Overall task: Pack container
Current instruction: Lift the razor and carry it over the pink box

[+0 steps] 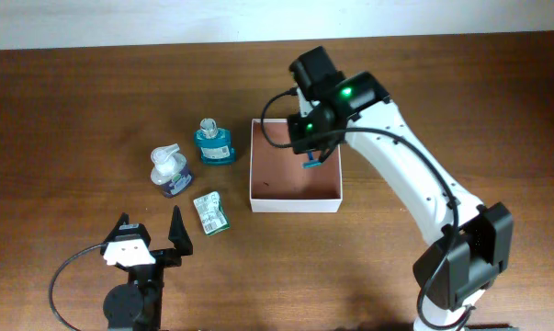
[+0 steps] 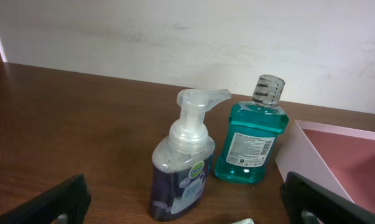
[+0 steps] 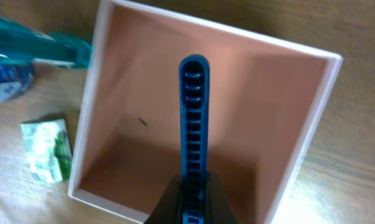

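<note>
The left hand (image 1: 151, 228) is raised over the surface's near edge with its fingers spread wide, aimed at the toiletries. Just ahead of it stands a clear pump bottle (image 2: 184, 162) with dark soap. A teal bottle (image 2: 252, 140) stands slightly farther and to the right, and a green packet (image 1: 210, 211) lies ahead-right of the fingers. The right hand (image 3: 193, 196), on a white arm (image 1: 414, 184), points down and is clamped narrow on a blue ribbed strip (image 3: 193, 124). Directly below that hand lies the container (image 3: 87, 124): square, shallow, white-walled, pinkish-brown inside, with a small dark speck on its floor. The surface (image 1: 74, 110) is dark wood, and a pale wall (image 2: 175, 31) rises behind it.
</note>
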Tool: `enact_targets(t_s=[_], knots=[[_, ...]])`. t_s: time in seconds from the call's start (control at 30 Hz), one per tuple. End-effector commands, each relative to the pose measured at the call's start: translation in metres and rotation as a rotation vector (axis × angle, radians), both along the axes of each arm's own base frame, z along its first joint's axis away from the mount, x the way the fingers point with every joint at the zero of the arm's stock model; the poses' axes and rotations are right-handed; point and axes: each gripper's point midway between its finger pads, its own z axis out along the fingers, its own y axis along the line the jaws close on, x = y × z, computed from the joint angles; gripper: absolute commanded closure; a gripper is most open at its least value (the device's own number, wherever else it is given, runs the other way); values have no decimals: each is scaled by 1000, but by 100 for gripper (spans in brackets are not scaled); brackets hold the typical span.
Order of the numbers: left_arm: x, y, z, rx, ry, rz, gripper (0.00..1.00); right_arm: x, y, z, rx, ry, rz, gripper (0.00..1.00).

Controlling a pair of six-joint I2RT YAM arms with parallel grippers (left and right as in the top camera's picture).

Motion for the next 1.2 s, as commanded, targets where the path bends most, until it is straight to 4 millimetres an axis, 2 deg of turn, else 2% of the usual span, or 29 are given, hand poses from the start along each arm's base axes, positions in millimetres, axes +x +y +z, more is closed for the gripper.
enact_targets(t_s=[0.0,0.37,0.57,0.77,0.97,1.17], knots=[[0,0,-2,8,-2,-4,1,5,10,-9,-28,-15,-36,96],[0,0,-2,8,-2,-4,1,8,8,-65,-115,88,-99,96],[0,0,-2,8,-2,-4,1,7,6,-86,-149,130,-105,96],[0,0,-2,8,-1,-4,1,4,-15,-93,-248,137,-152,96],[0,0,-2,8,-1,-4,1,5,-21,-94,-252,142,-187,96],[0,0,-2,8,-1,-4,1,6,-29,-105,-244,161,-238,96]])
